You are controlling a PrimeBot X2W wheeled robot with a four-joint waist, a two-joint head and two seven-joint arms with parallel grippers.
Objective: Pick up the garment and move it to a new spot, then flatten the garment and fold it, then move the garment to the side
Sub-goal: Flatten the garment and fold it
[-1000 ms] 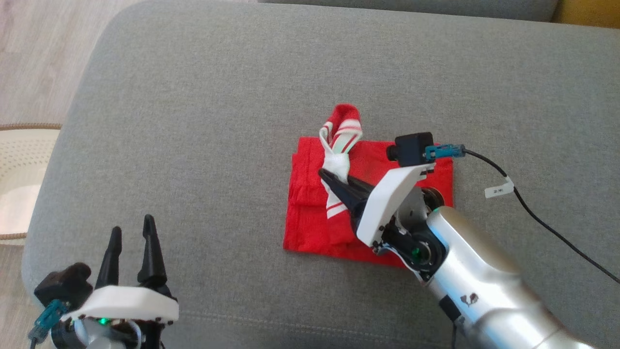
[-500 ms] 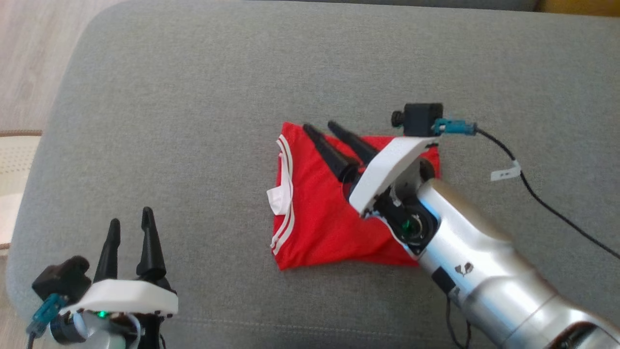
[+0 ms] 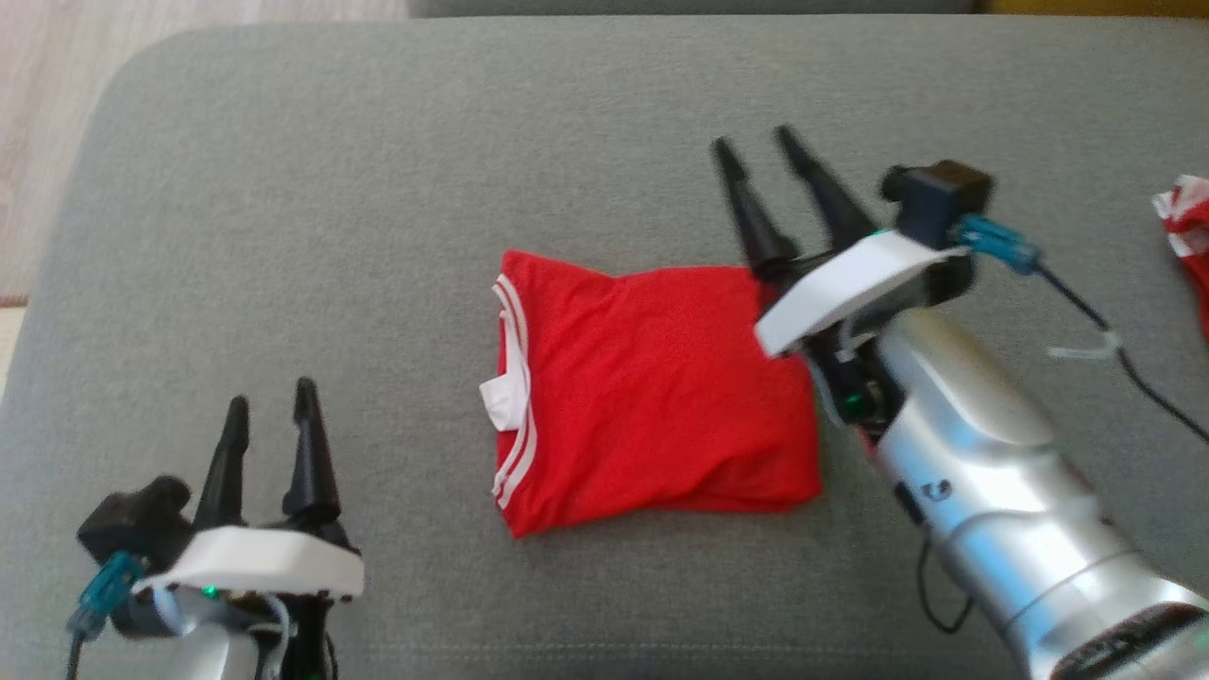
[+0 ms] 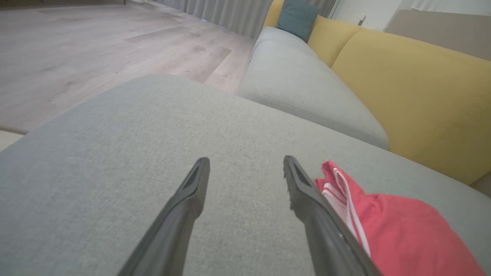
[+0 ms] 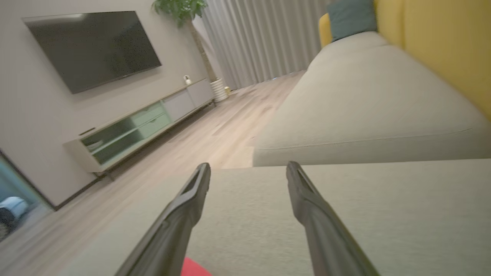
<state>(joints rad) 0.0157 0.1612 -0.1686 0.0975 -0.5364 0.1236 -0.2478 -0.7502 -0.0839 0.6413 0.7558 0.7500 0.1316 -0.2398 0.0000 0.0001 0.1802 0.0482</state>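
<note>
The garment (image 3: 652,387) is a red shirt with white stripes, folded into a flat rectangle in the middle of the grey cushion (image 3: 378,189). In the left wrist view its striped edge (image 4: 345,191) lies just right of the fingers. My right gripper (image 3: 756,142) hovers open above the cushion past the garment's far right corner, holding nothing; in its own view the right gripper (image 5: 248,168) points out over the cushion edge, with a sliver of red (image 5: 193,268) at the bottom. The left gripper (image 3: 269,401) stands open at the lower left, well apart from the garment, and the left gripper (image 4: 245,163) has only bare cushion between its fingers.
Another red and white cloth (image 3: 1185,236) lies at the far right edge of the cushion. A black cable (image 3: 1133,368) trails from the right wrist. Wooden floor (image 3: 47,123) lies beyond the cushion's left edge. A yellow sofa back (image 4: 414,88) rises behind.
My right gripper let go of the garment, opened, and lifted away to the upper right. The garment now lies flat and folded. The head camera has shifted.
</note>
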